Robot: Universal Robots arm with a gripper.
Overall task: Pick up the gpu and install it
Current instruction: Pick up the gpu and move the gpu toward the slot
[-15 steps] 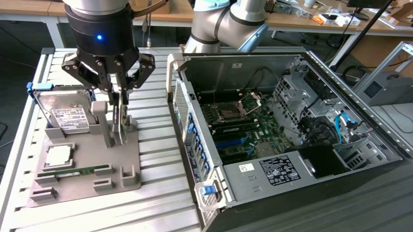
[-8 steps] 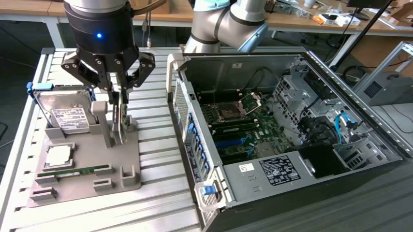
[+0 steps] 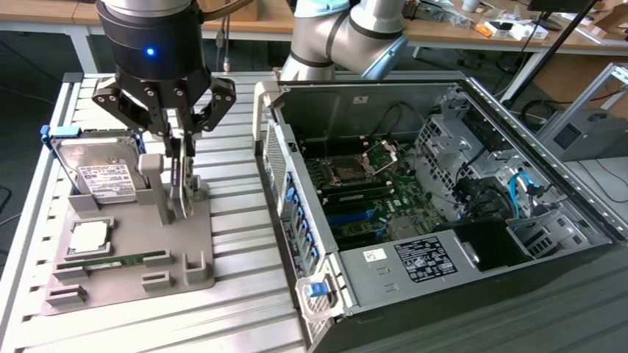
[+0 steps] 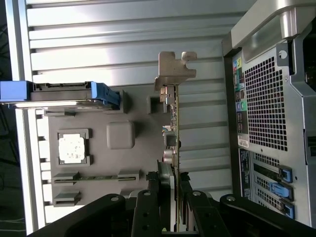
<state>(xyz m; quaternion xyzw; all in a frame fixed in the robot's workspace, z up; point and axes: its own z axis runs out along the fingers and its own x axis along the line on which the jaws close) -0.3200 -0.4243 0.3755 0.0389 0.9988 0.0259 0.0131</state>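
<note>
Gpu [image 3: 184,197] standing on edge in the grey holder tray [image 3: 137,237], claw [image 3: 181,160] clamped across its upper edge, hard drive [image 3: 98,173] near on the exterior view's left, open computer case [image 3: 287,213] on the exterior view's right.

I saw a matt grey plastic holder tray [image 3: 196,243] on the ribbed bare-aluminium tabletop [image 3: 245,294]. On that tray, the gpu [image 4: 176,113], a thin green circuit-board card, carried a dull silver metal bracket; the silver hard drive [image 3: 88,151] gleamed, its label white paper.
</note>
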